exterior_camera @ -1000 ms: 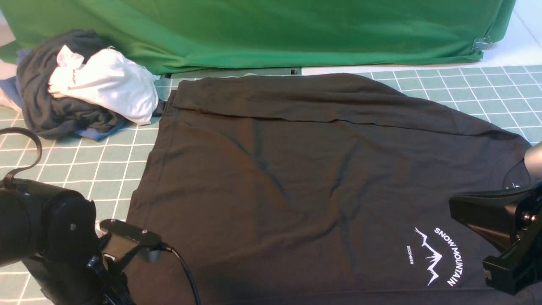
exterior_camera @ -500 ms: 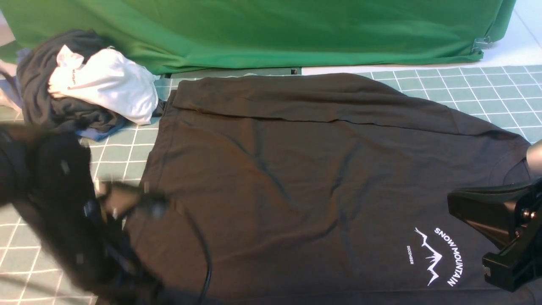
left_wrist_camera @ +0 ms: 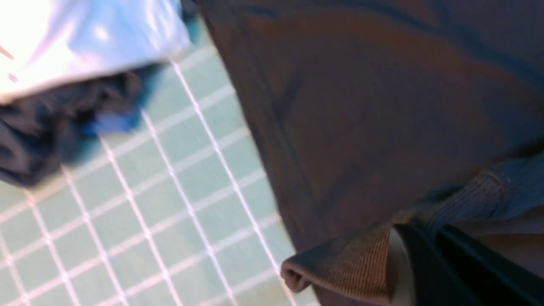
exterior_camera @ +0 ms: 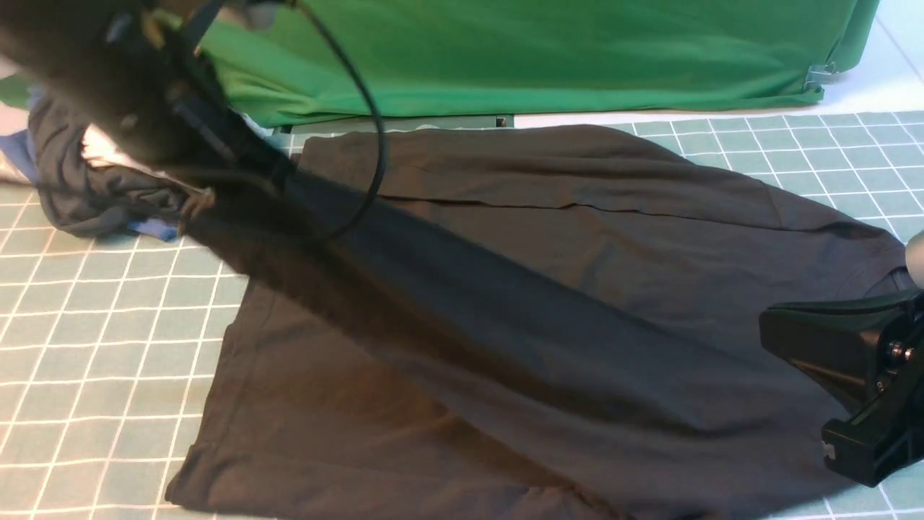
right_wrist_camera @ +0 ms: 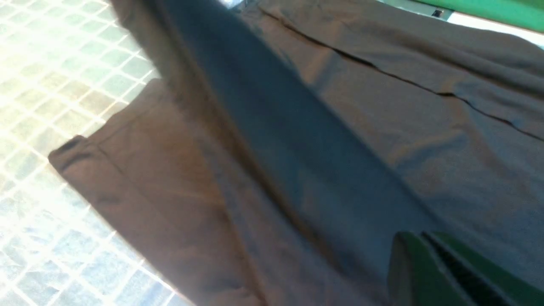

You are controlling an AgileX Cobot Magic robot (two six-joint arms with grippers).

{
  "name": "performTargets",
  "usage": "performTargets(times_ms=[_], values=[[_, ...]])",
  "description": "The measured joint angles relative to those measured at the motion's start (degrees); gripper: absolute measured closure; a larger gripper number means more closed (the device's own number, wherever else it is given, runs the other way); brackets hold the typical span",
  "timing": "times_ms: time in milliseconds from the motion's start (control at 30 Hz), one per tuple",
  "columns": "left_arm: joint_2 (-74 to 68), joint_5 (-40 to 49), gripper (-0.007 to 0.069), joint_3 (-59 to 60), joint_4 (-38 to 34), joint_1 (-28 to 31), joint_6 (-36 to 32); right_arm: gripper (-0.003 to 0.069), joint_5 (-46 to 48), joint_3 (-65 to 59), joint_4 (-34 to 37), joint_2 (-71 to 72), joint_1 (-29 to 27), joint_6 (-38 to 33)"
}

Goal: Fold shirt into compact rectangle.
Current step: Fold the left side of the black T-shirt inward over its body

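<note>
Grips the shirt (exterior_camera: 548,289) by its hem in the closed left gripper (left_wrist_camera: 418,255), high at far left, the rest spread on the gridded mat (exterior_camera: 108,325). Holds the closed right gripper empty above its cloth at near right.

- A green fabric backdrop (exterior_camera: 541,50) hangs in soft folds across the far side of the scene.
- A small metal clip (exterior_camera: 821,74) sits at the backdrop's right end.
- A teal cutting mat with a white grid (exterior_camera: 94,347) covers the work surface; the left wrist view shows the same mat (left_wrist_camera: 170,191), blurred.
- A heap of dark, white and blue garments (exterior_camera: 79,195) lies on the mat's far left corner, partly hidden.
- A pale surface (exterior_camera: 891,72) shows beyond the mat at far right.
</note>
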State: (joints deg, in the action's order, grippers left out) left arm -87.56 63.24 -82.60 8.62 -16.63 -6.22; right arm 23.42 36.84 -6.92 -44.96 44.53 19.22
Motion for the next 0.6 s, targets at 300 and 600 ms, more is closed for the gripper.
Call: performTargets(times_ms=[300,600], values=[[-13.6,-4.0,0.0617,-5.3,5.5,0.0,1.3,0.0622,0.0,0.0,-0.1,0.0,0.0,1.3],[-21.4,-4.4,0.0611,-5.5,10.4,0.0,3.3,0.0610,0.0,0.0,-0.1,0.0,0.0,1.4]])
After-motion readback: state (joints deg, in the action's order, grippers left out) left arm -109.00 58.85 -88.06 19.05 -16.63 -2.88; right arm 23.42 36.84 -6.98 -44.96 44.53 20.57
